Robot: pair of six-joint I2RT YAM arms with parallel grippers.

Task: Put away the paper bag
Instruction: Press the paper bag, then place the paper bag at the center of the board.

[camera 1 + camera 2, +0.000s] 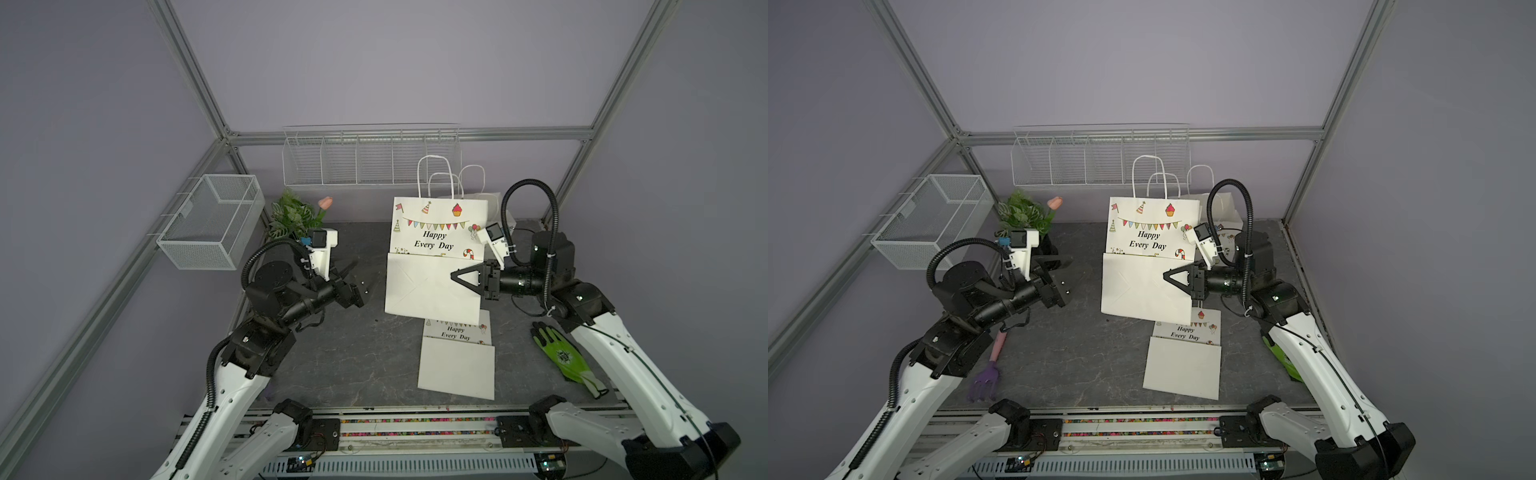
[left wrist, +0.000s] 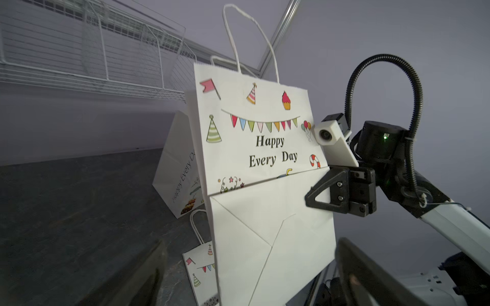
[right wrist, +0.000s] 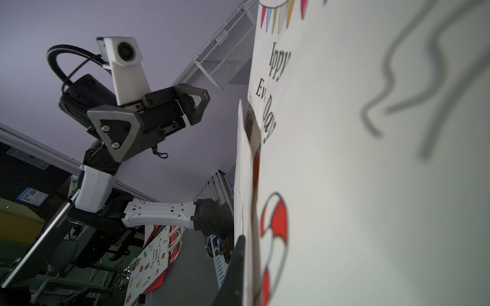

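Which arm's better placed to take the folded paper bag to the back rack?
Right: the right hand is shut on the paper bag's edge, holding it upright; the left hand is open, apart from it.

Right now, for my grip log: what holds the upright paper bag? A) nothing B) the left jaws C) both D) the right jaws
D: the right jaws are shut on the paper bag at its side edge, while the left jaws stand open, apart from it.
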